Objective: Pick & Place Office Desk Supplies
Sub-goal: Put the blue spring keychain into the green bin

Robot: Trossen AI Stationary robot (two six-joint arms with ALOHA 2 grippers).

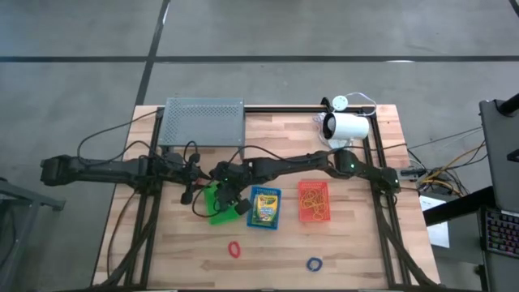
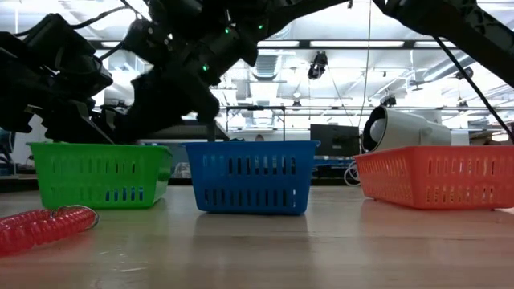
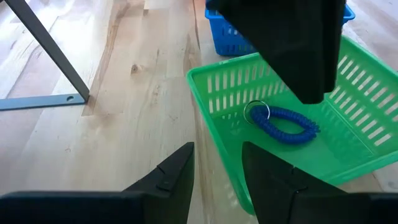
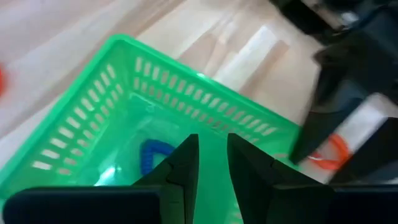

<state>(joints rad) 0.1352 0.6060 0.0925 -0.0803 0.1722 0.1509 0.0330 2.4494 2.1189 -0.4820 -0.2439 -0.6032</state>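
Your right tool [image 4: 211, 163] hangs over the green basket [image 1: 217, 203], fingers slightly parted, holding nothing visible; the blue elastic loop [image 3: 283, 123] lies inside. It looks light and springy; pinch one coil. Left tool [image 3: 216, 174], beside the basket, gapes empty.

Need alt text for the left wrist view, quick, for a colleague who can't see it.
A blue coiled elastic loop lies inside a green slotted basket on the wooden table, partly under a dark arm. The left gripper is open beside the basket's near wall.
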